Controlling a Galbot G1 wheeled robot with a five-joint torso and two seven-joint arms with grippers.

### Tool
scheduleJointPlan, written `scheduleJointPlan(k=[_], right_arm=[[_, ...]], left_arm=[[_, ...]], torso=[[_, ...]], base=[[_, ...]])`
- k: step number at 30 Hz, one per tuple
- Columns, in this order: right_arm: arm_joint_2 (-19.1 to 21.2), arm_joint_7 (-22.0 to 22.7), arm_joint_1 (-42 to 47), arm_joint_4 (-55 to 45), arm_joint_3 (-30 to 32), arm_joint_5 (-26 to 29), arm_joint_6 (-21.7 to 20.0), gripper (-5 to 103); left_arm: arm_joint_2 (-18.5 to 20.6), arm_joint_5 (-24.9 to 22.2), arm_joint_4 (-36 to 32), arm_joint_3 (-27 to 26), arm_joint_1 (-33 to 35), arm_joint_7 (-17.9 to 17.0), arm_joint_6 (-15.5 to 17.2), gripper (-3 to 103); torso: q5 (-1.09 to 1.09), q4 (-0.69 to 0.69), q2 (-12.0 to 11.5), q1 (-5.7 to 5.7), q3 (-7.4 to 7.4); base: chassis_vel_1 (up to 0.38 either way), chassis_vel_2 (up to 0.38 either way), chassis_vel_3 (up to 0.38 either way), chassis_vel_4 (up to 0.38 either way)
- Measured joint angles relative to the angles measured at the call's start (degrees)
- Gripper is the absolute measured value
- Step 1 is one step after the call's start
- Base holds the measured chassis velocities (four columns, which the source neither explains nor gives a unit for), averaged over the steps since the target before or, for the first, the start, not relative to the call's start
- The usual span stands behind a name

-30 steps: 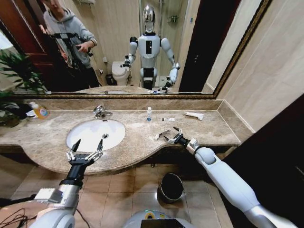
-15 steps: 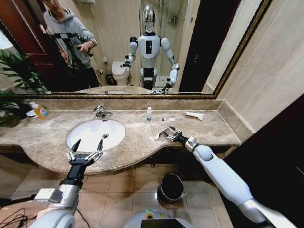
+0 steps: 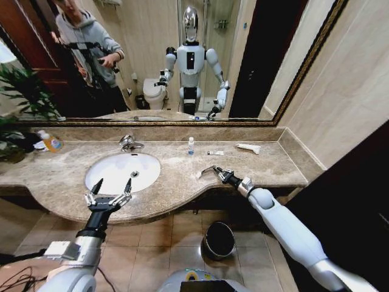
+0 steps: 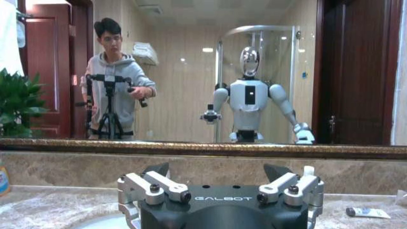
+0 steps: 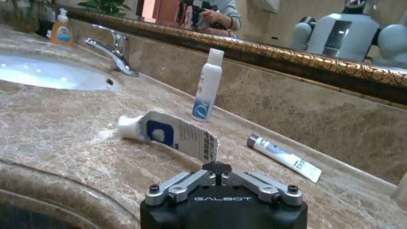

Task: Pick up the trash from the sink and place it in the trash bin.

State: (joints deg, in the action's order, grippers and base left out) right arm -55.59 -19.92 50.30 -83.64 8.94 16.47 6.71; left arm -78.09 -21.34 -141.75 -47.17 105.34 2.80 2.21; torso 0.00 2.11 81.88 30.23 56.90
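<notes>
Grasping of a squeezed white tube (image 3: pixel 204 172) on the marble counter (image 3: pixel 67 164) by the right gripper (image 3: pixel 217 173), centre of the head view.

The right gripper's fingers are seen clenched on the tube's crimped end in the right wrist view (image 5: pixel 181 136), a thin flat edge that suits a pinch; the capped end rests on the stone. The left gripper (image 3: pixel 111 193) is held idle at lower left, fingers released, over the counter's front edge beside the white sink (image 3: pixel 103 176). The trash bin (image 3: pixel 218 241) stands on the floor at lower centre, under the right arm. The right wrist view adds label detail on the white-capped white bottle (image 5: pixel 207 86) and a second small tube (image 5: pixel 284 157); bin and sink placement are given by the head view.
</notes>
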Motion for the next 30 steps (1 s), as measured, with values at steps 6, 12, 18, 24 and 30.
scheduleJointPlan(k=[6,12,18,24,30], right_arm=[[0.3,0.5,1.2,-0.7,0.9,0.7,0.0,0],[0.4,1.2,4.5,-2.3,4.2,5.7,0.5,0],[0.4,2.7,9.7,-6.0,11.1,8.7,2.2,0],[-0.6,6.8,18.9,-13.1,19.5,11.6,3.7,0],[-4.2,12.4,29.3,-16.6,27.2,12.2,8.8,0]], left_arm=[[0.0,0.0,0.0,0.0,0.0,0.0,0.0,100],[0.0,0.0,0.0,0.0,0.0,0.0,0.0,100],[0.0,0.0,0.0,0.0,0.0,0.0,0.0,100],[0.0,0.0,0.0,0.0,0.0,0.0,0.0,100],[0.0,0.0,0.0,0.0,0.0,0.0,0.0,100]], torso=[[0.00,0.00,0.0,0.00,0.00],[0.01,0.00,0.0,0.00,0.00],[-0.02,0.00,0.0,0.00,0.00],[-0.01,0.01,0.0,0.00,0.00],[0.01,0.00,0.0,0.00,-0.01]], base=[[0.000,0.000,0.000,0.000],[0.000,0.000,0.000,0.000],[0.000,0.000,0.000,0.000],[0.000,0.000,0.000,0.000],[0.000,0.000,0.000,0.000]])
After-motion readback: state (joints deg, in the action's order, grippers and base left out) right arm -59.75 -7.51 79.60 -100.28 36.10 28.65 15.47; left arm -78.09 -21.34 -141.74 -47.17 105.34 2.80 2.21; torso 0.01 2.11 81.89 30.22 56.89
